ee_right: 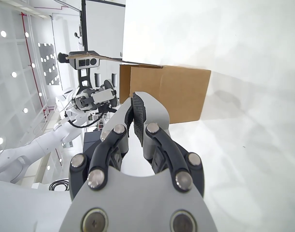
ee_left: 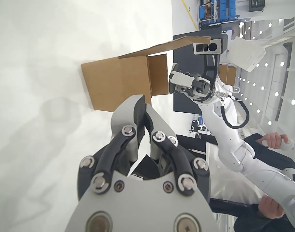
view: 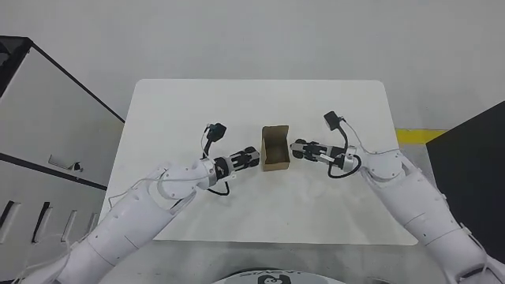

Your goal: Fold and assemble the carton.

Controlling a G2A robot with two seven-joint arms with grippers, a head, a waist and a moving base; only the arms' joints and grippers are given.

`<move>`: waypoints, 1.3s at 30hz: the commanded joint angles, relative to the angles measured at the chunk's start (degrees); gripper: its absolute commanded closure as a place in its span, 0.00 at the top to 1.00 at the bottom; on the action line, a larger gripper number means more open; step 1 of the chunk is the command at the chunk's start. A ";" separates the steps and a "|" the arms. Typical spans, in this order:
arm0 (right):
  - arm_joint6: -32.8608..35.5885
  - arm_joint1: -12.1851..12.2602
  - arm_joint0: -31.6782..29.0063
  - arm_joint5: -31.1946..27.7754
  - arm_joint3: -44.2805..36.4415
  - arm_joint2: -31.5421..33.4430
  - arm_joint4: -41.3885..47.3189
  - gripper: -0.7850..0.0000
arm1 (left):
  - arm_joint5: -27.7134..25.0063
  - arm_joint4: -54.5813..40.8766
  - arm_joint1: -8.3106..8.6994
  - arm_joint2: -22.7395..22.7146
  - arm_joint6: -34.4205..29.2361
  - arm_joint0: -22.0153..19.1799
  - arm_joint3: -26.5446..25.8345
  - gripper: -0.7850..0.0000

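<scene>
Carton (view: 275,148) stands upright mid-table (view: 197,102), body squared up, top open, flaps not yet folded in. My left gripper (view: 254,156) is just beside one side wall and my right gripper (view: 296,149) just beside the opposite wall. Both have fingers pressed together, pinching nothing. Step, I judge: bracing before closing the top. Next move calls for pushing a flap inward. Nothing visible inside the carton.
</scene>
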 commanded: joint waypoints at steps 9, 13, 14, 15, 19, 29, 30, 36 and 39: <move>-2.33 -0.27 -0.42 0.84 -0.28 -0.03 -0.39 0.00 | 0.11 1.37 -1.20 1.04 3.40 -0.69 1.42 0.00; -3.50 -0.59 -0.64 1.06 -0.51 -0.10 0.08 0.00 | 0.11 1.04 -1.89 0.94 5.04 -0.93 2.78 0.00; -3.64 -0.68 -0.58 1.13 -0.47 -0.14 0.09 0.00 | 0.04 1.04 -2.06 1.01 5.16 -1.03 3.04 0.00; -3.74 -0.77 -0.50 1.20 -0.44 -0.24 0.04 0.00 | -0.06 1.11 -2.23 1.11 5.12 -1.17 3.33 0.00; -3.95 -1.23 0.01 1.77 -0.34 -0.99 -0.29 0.00 | -0.37 1.28 -2.97 1.68 4.84 -1.75 4.26 0.00; -4.64 -2.33 1.51 2.69 0.31 -2.75 -2.11 0.00 | -0.62 1.75 -4.90 3.11 4.92 -3.19 6.51 0.00; -4.74 -2.43 1.66 2.79 0.29 -2.91 -2.47 0.00 | -0.58 1.86 -5.07 3.17 4.99 -3.30 6.58 0.00; -5.07 -2.96 2.29 3.47 0.49 -3.61 -3.69 0.00 | -0.17 3.51 -5.91 3.59 5.08 -3.81 6.99 0.00; -5.10 -3.22 2.58 3.75 0.73 -3.96 -4.27 0.00 | 0.48 4.53 -6.40 4.11 4.96 -4.09 7.50 0.00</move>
